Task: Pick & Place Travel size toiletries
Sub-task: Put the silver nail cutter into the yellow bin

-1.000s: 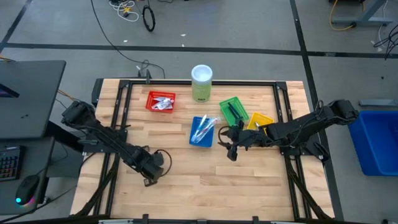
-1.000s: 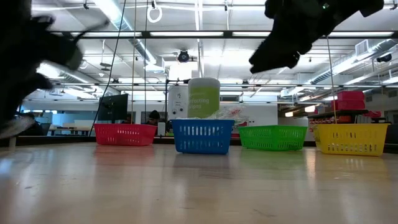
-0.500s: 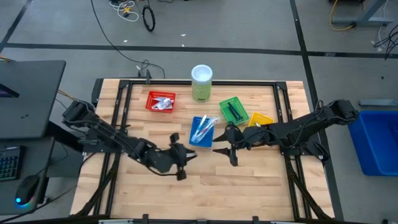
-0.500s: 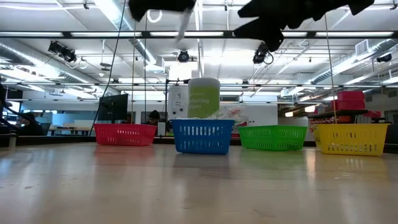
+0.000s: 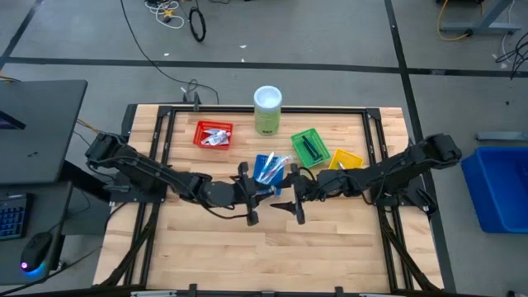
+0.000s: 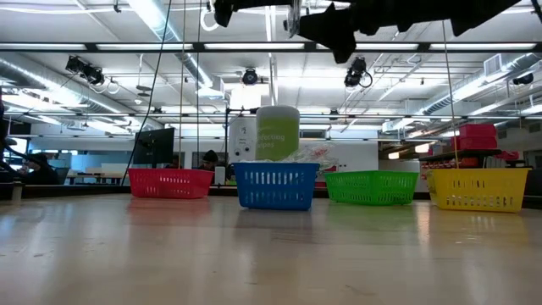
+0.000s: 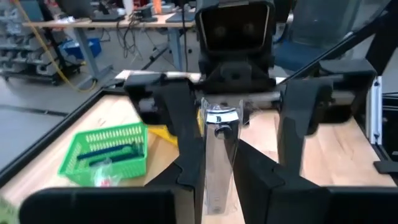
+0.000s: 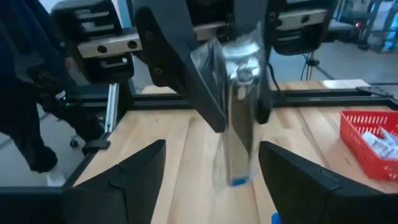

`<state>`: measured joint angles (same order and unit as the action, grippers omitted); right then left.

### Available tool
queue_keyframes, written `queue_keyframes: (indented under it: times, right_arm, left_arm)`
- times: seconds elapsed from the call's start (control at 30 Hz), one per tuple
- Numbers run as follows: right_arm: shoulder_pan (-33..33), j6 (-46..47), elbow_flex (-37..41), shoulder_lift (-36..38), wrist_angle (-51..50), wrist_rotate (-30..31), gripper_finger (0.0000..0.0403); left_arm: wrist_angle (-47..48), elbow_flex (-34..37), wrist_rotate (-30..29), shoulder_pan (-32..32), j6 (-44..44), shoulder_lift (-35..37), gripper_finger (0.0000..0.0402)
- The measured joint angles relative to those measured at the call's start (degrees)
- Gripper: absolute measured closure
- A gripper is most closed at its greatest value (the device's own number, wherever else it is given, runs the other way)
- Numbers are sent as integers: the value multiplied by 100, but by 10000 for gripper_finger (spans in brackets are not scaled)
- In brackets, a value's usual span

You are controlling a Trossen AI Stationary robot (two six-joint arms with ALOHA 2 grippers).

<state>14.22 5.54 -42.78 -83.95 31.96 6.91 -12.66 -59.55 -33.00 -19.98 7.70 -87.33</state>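
My left gripper [image 5: 261, 195] is above the table's middle, shut on a slim clear-wrapped toiletry [image 8: 239, 118] with a silvery top [image 7: 217, 116] and a blue bit at its lower end [image 8: 239, 182]. My right gripper [image 5: 280, 204] faces it from the right, open, with its fingers [image 8: 140, 169] standing wide on either side of the item and apart from it. In the low view both grippers are near the picture's top, and the item [image 6: 292, 17] shows between them. More toiletries lie in the red basket [image 5: 213, 134], the blue basket [image 5: 268, 172] and the green basket [image 5: 309, 146]. My left gripper pinches the clear-wrapped toiletry between its two fingers [image 7: 189, 143], on the upper part [image 8: 241, 68] of the item. The fingers come level from the table's left. The item is lifted clear and hangs upright below the fingers.
Four mesh baskets stand in a row on the table's far half, with the yellow basket [image 5: 346, 158] farthest right. The tall pale-green canister [image 5: 267, 110] stands at the far edge. The bare wood of the near half [image 5: 272, 247] lies below both grippers.
My left gripper has swung from low over the near-left part of the table up and toward the middle, carrying the clear-wrapped item. My right gripper has moved a little toward the table's left, so the two grippers now face each other closely.
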Motion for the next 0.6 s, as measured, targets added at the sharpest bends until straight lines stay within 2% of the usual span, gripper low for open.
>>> queue_keyframes:
  times: [0.13, 0.27, 0.4, 0.6]
  right_arm:
    - [-65, -1, 0, -194, 372, -8, 129]
    - [-119, -2, 0, -247, 374, -8, 153]
    - [-125, -2, 0, -247, 387, -1, 205]
    - [-127, 70, 0, -247, 331, 12, 304]
  left_arm:
    - [-72, 0, 318, 100, -64, 0, 329]
    - [-95, 0, 320, 112, -131, 0, 327]
    - [-62, 0, 320, 111, -178, 0, 329]
    - [-25, 0, 260, 111, -176, 0, 324]
